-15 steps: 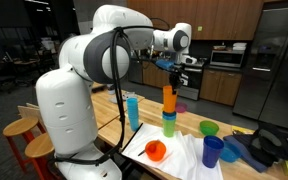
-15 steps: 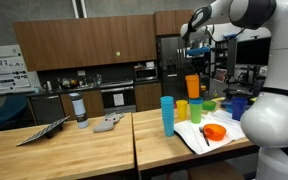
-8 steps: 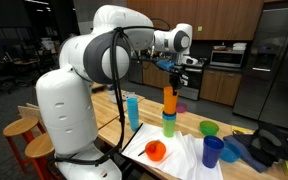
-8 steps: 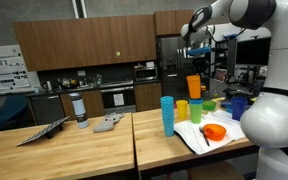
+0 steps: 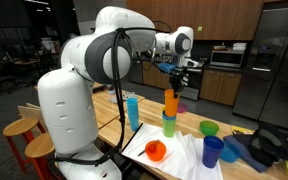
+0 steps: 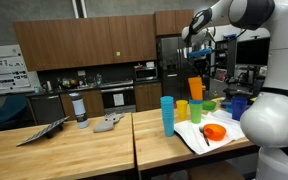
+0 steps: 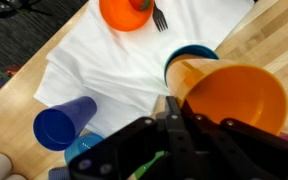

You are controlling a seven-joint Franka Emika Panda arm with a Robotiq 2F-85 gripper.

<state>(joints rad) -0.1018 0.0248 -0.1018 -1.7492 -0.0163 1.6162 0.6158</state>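
My gripper (image 7: 170,118) is shut on the rim of an orange cup (image 7: 234,95), one finger inside and one outside. In both exterior views the orange cup (image 5: 170,103) (image 6: 193,88) hangs upright from the gripper (image 5: 174,80), its lower end in the top of a short stack of teal and green cups (image 5: 169,124). In the wrist view a teal-rimmed cup (image 7: 189,52) shows right behind the orange one. A white cloth (image 7: 114,60) lies beneath on the wooden table (image 6: 74,150).
On the cloth sit an orange bowl (image 7: 124,12) with a fork (image 7: 158,16) and a dark blue cup (image 7: 64,125); a green bowl (image 5: 209,128) sits beyond the cloth. A light blue cup stack (image 6: 167,115) stands near the table seam. The robot base (image 5: 69,120) stands beside the table.
The gripper and the orange cup have shifted only very slightly; the grip on the cup stays the same.
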